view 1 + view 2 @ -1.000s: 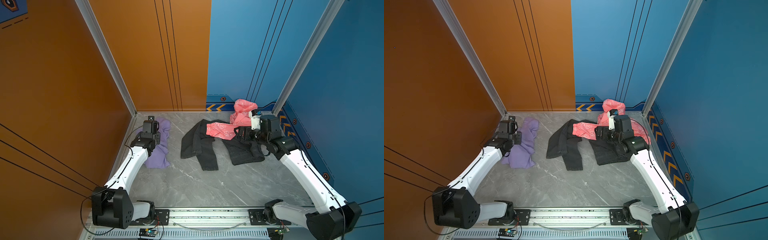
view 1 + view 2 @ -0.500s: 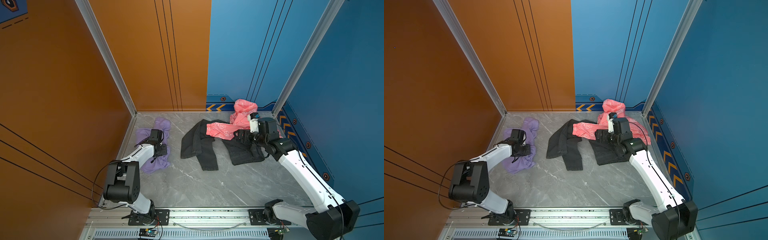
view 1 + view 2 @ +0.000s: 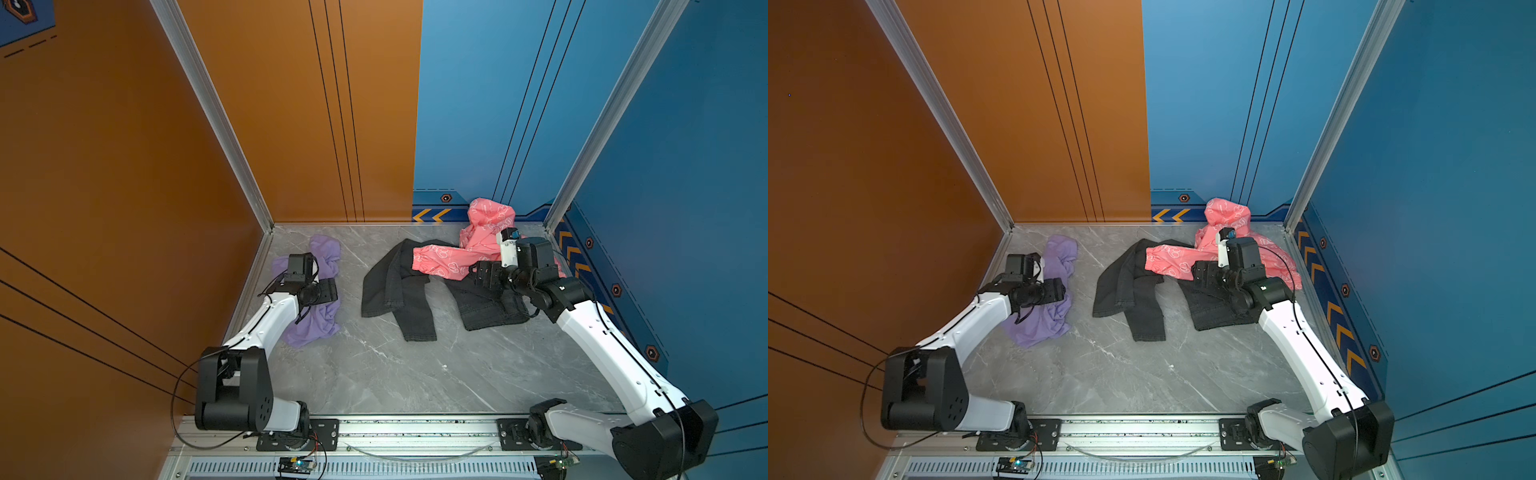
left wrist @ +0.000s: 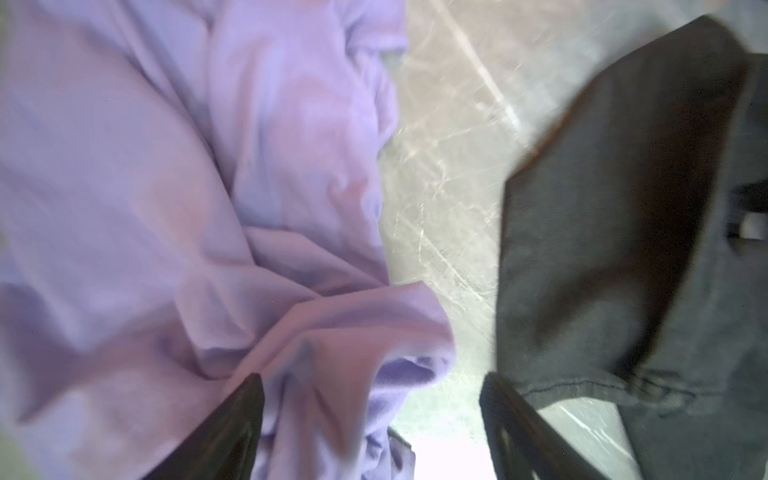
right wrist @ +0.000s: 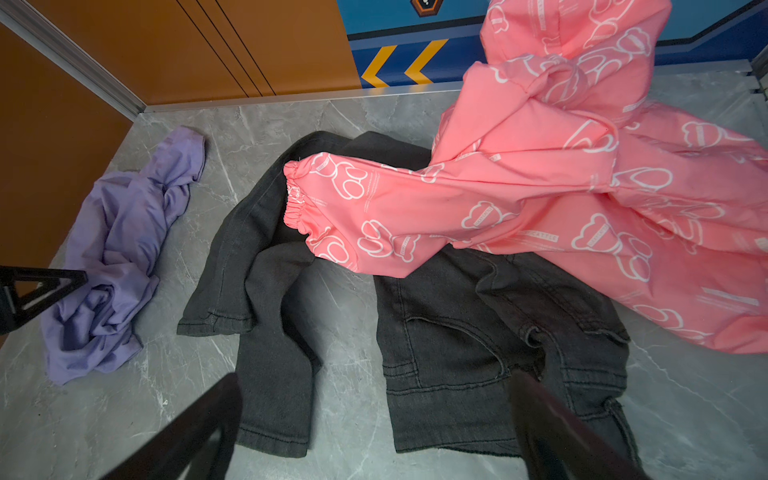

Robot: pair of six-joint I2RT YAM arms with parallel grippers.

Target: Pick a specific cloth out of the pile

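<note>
The cloth point(image 3: 312, 328), a plain lavender top, lies crumpled on the grey table point(image 3: 395, 374) well apart from the dark grey trousers point(image 3: 415, 320). It is on their left in both top views, with a strip of bare surface between. From above its middle is hidden under the left arm's wrist and the left gripper point(image 3: 331, 291), so only its two ends show, and I cannot tell whether the fingertips touch the fabric. The left wrist view is blurred, yet it shows the two black fingers point(image 4: 239, 415) spread wide. A fold of the cloth lies loosely between them, unpinched, and a trouser edge lies beside the other finger. The pink jacket point(image 3: 446, 262) with white print drapes over the trousers' far side, one sleeve across them; together they make the pile point(image 3: 1167, 262). The right gripper point(image 5: 376, 380) is over the trousers, fingers wide apart with nothing between them. Only their dark, out-of-focus ends enter its wrist view. From above, the right wrist covers part of the jacket and the trousers' waist.
</note>
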